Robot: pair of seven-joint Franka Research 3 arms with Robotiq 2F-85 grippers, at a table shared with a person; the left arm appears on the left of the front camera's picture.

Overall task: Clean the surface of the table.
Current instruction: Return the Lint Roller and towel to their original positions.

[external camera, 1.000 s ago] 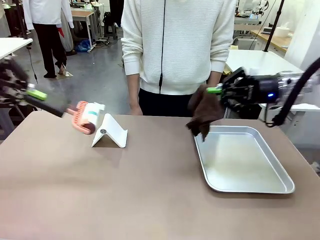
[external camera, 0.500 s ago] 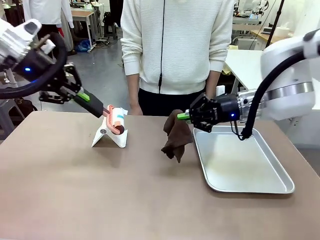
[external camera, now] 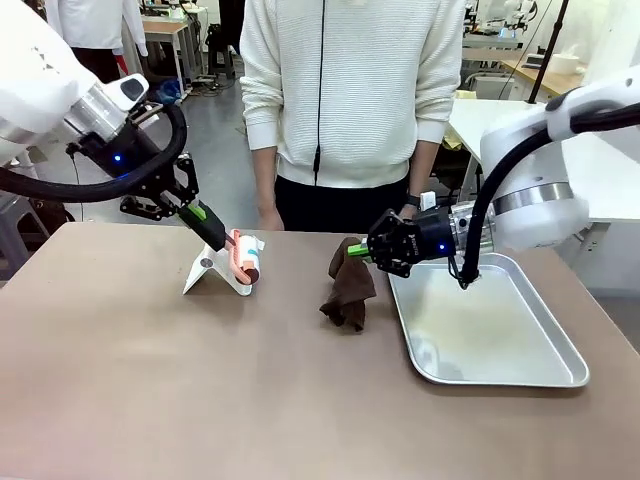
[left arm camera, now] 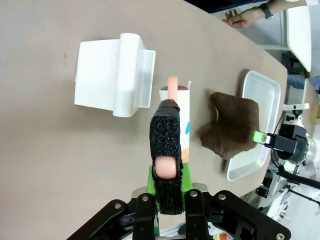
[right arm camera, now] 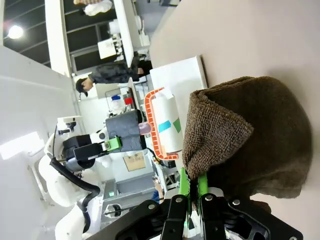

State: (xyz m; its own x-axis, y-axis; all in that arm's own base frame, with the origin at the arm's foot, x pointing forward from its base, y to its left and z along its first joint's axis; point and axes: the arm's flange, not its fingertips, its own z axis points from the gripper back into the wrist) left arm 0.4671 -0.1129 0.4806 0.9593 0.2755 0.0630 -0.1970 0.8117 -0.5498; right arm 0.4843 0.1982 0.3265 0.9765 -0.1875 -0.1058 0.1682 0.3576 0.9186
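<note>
The table (external camera: 150, 390) has a matte brownish top. My left gripper (external camera: 218, 235) is shut on the salmon handle of a lint roller (external camera: 246, 258), whose white roll is in the air near a white stand (external camera: 215, 272). In the left wrist view the fingers (left arm camera: 165, 130) clamp the roller (left arm camera: 176, 117) beside the stand (left arm camera: 112, 75). My right gripper (external camera: 362, 250) is shut on a brown cloth (external camera: 347, 290), which hangs with its lower end on the table, just left of the tray. In the right wrist view the cloth (right arm camera: 250, 135) bulges from the gripper (right arm camera: 192, 182).
A silver metal tray (external camera: 500, 375) lies on the table's right side. A person in a white sweater (external camera: 350, 90) stands at the far edge, one hand (external camera: 268, 218) near the stand. The near half of the table is bare.
My left arm swung in from the left and brought the roller down near the stand. My right gripper carried the cloth leftward off the tray and lowered it to the table.
</note>
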